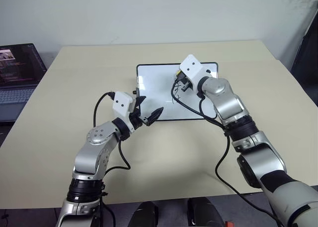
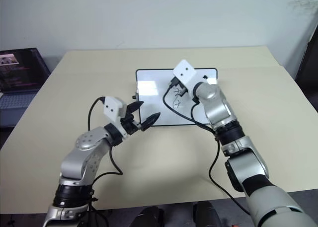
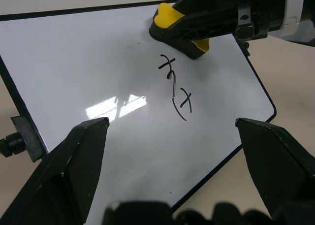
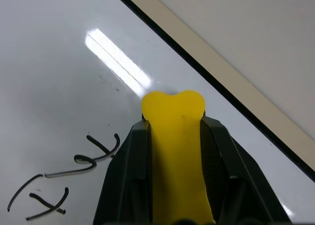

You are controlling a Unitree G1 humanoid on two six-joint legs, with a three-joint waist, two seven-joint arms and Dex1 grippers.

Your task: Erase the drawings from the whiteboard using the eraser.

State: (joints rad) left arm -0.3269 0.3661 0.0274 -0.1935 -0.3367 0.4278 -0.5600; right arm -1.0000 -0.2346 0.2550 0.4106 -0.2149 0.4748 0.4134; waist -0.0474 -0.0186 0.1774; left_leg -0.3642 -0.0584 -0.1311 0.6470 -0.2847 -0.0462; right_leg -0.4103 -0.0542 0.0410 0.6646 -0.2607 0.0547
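**Eraser held over the board, marks not yet wiped**

At the far left edge of the table (image 1: 44, 152) a laptop (image 1: 17, 78) sits open with a dark screen.

Next along, the left gripper (image 1: 147, 111) hovers near the whiteboard's near-left corner with its two black fingers (image 3: 74, 171) spread wide and nothing between them. It points across toward the board.

The whiteboard (image 1: 154, 95) stands tilted in the middle of the table, nearer the far edge than the near one. It has a thin black frame and a small black knob on its left side. On it the drawings (image 3: 176, 89) show as a short column of thin black strokes, at the board's middle.

Over the right half of the board, the right gripper (image 4: 174, 131) has its fingers pinched narrow around the eraser (image 4: 177, 156), a yellow block whose rounded end sticks out past the fingertips. From the left wrist camera the eraser's black underside faces the board just beside the top stroke of the drawings; whether it touches the surface I cannot tell.
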